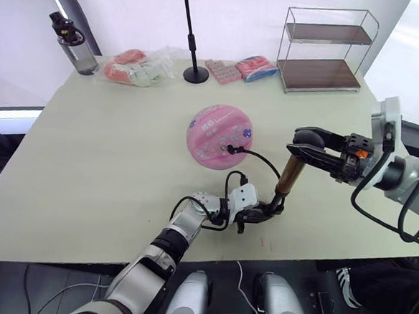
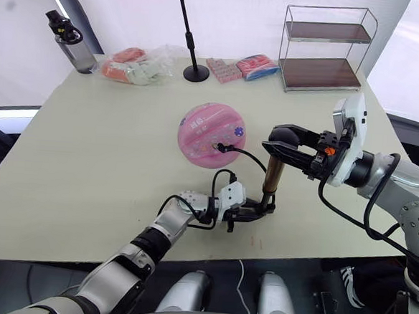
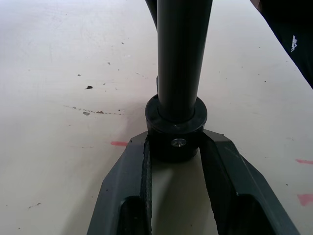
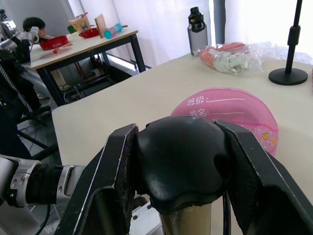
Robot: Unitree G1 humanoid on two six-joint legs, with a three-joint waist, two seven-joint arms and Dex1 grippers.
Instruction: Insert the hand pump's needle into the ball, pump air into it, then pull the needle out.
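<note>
The slim gold-bronze hand pump [image 1: 289, 175] with black end caps stands nearly upright, tilted a little, near the front edge of the pale beige counter [image 1: 87, 163], and both arms are on it. Down low, the left tool [image 1: 269, 211] has its two black fingers clamped on the pump's black bottom cap; the left wrist view shows the cap [image 3: 176, 129] squeezed between the fingers [image 3: 132, 186] right at counter level. Up top, the right tool [image 1: 305, 148] is closed around the rounded black handle, and the right wrist view shows that knob [image 4: 181, 164] wedged tight between both fingers [image 4: 110, 181].

The pink rubber ball [image 1: 219, 135] with white lettering and small coloured stickers sits mid-counter, just beyond the pump and a bit to the left, looking round. A thin black hose [image 1: 261, 160] loops from the pump across to the ball, and its black fitting with the needle [image 1: 231, 149] sits against the ball's near face; the pin itself is too small to make out.

Along the far edge stand a black stand pole with a round base [image 1: 193, 41], a two-tier wire shelf with brown boards [image 1: 325, 50] and a dark water bottle [image 1: 73, 43].
</note>
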